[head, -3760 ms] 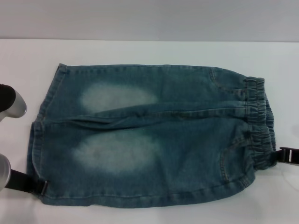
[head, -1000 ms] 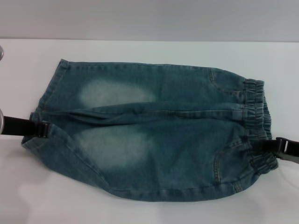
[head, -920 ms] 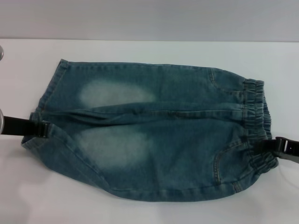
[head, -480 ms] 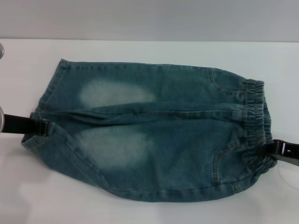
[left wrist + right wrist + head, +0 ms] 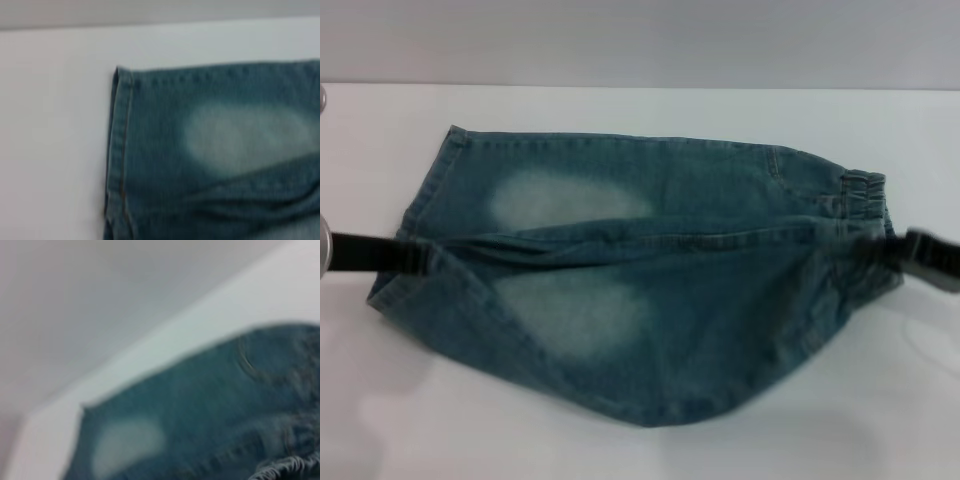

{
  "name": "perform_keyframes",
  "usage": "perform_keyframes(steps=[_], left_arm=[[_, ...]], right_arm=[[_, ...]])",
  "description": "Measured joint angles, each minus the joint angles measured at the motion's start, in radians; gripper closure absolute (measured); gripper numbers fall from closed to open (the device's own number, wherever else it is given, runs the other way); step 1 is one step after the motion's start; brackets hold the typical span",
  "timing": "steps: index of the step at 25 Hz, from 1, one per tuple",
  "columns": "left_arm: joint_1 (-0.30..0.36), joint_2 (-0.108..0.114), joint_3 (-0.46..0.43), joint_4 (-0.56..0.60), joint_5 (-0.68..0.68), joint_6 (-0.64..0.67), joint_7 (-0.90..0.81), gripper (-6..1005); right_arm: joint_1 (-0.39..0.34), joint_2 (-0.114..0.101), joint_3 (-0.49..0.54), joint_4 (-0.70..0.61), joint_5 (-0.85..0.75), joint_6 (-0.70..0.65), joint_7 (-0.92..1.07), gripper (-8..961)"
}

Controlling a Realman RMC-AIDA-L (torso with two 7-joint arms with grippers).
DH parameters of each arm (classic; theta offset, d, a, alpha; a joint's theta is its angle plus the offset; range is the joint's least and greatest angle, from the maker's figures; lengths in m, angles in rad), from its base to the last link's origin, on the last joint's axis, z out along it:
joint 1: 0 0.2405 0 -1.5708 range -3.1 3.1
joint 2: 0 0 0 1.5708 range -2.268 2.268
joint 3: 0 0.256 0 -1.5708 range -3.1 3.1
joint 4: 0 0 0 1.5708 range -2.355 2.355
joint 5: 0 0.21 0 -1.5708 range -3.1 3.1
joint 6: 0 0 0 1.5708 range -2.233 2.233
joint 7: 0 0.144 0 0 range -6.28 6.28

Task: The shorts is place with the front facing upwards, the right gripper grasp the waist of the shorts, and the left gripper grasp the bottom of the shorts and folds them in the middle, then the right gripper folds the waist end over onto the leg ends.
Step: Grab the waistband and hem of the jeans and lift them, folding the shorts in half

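Observation:
Blue denim shorts (image 5: 630,290) lie across the white table (image 5: 620,105), waist at the right, leg hems at the left. My left gripper (image 5: 415,255) is shut on the near leg's hem and holds it lifted toward the middle seam. My right gripper (image 5: 890,252) is shut on the near part of the elastic waistband, also lifted and carried toward the far side. The near half of the shorts hangs between both grips as a sagging fold. The left wrist view shows the far leg's hem (image 5: 120,150) lying flat. The right wrist view shows the shorts (image 5: 200,415) from above.
The white table stretches around the shorts, with bare surface in front (image 5: 470,430) and at the far side. A grey wall (image 5: 640,40) rises behind the table's far edge.
Both grippers have lifted the near edge of the shorts and carried it toward the far side. The right gripper rose most in the last half second, pulling the waistband up.

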Motion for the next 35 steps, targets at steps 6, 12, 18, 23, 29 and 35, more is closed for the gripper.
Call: perform_keyframes(steps=[6,12,18,23,29,35], left_arm=[[-0.004,0.000,-0.010,0.029,-0.003,0.112,0.000,967],[-0.004,0.001,-0.047,0.083,-0.012,0.191,0.000,966],[-0.003,0.003,-0.102,0.138,-0.063,0.255,0.006,966],[0.003,0.003,-0.112,0.141,-0.078,0.275,0.014,966],[-0.002,0.003,-0.116,0.143,-0.089,0.301,0.014,966],[-0.026,0.003,-0.126,0.146,-0.120,0.341,0.030,966]], right_arm=[[0.051,-0.001,0.083,-0.221,0.229,-0.010,-0.158,930],[0.064,-0.002,0.147,-0.395,0.411,0.011,-0.278,920],[0.057,0.003,0.221,-0.460,0.438,0.022,-0.322,910],[0.061,0.004,0.253,-0.491,0.462,0.021,-0.346,902],[0.093,0.003,0.280,-0.562,0.547,0.023,-0.383,892],[0.140,-0.002,0.302,-0.622,0.647,0.027,-0.418,882]])
